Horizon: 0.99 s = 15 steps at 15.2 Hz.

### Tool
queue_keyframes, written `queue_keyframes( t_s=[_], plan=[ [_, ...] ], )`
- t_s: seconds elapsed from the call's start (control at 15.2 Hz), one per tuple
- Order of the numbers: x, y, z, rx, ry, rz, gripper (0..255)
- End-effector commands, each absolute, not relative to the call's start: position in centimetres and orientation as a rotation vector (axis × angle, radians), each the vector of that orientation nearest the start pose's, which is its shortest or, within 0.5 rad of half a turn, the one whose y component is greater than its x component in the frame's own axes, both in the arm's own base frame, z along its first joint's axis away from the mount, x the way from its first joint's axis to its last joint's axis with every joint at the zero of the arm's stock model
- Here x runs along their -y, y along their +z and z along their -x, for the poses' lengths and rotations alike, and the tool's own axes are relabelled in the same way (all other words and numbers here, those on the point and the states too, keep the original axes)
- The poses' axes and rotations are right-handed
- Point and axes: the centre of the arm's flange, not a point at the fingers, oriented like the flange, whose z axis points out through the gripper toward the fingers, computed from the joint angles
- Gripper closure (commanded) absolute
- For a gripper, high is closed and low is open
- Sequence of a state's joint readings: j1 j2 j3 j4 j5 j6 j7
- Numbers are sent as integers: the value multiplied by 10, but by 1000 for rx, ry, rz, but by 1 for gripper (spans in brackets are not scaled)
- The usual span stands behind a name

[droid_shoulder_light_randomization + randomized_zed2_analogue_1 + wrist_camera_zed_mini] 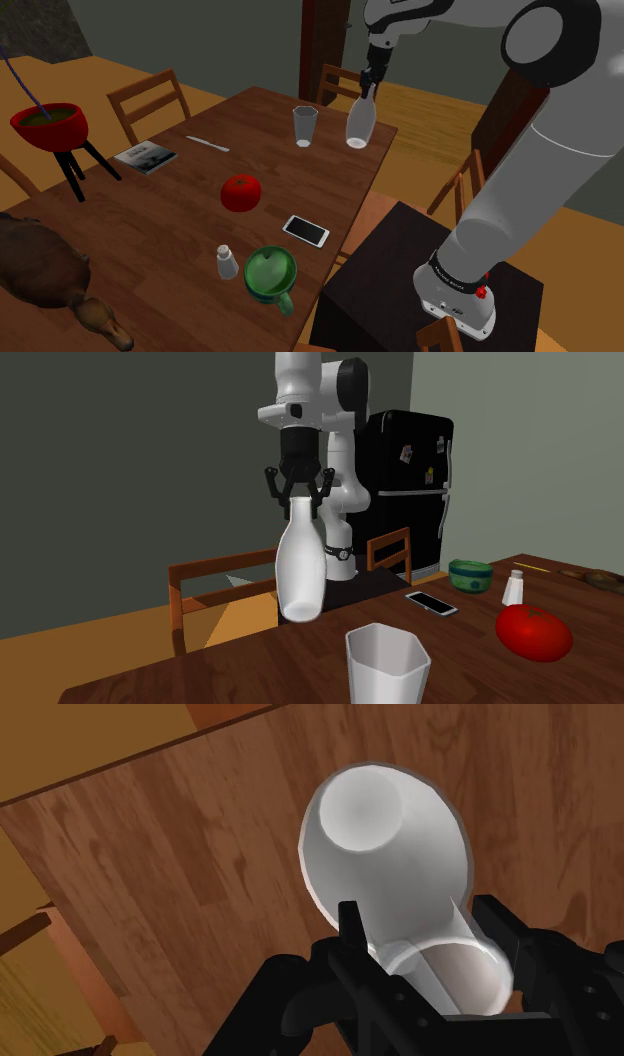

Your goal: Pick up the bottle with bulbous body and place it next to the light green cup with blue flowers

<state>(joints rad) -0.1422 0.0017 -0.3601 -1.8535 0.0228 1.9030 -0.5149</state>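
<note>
Glass cut off at second exterior view's lower edge — cup pattern unreadable.

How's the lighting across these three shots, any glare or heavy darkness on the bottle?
Shoulder view: dim, the white bulbous bottle hanging pale against the dark brown wooden table. Second exterior view: the bottle is evenly bright before a dark wall, without glare. Wrist view: soft grey shading on the bottle's base, and the black end effector clasping its neck is almost a silhouette.
</note>
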Motion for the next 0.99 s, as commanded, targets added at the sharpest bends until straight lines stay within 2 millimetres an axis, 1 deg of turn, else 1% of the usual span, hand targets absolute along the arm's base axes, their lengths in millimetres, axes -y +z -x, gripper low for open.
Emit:
queue_keyframes(
  t_s=[0.0, 0.92],
  plan=[
    [272, 529, -499, 9, -82, 3145, 255],
    [272, 603, -499, 9, -82, 3145, 255]
  ],
)
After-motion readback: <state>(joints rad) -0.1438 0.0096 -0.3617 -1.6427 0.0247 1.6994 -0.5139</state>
